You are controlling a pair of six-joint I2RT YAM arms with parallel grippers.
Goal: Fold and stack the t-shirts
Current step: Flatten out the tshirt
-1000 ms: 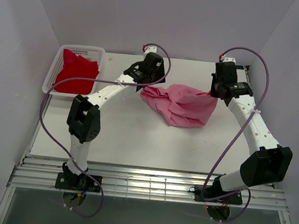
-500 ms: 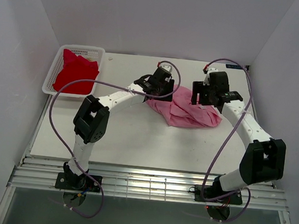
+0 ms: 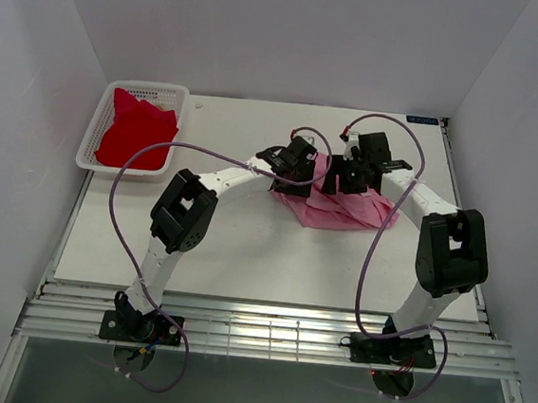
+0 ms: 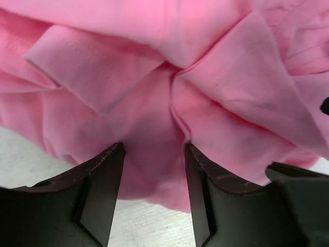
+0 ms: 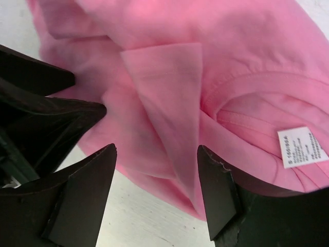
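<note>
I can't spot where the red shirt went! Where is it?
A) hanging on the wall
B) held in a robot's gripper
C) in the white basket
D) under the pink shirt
C: the red t-shirt lies bunched inside the white mesh basket at the far left.

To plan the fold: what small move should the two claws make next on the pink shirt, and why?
Probably lower both and close on cloth: the pink shirt lies crumpled, and the left claw and right claw hang open at its folds, gripping nothing.
</note>
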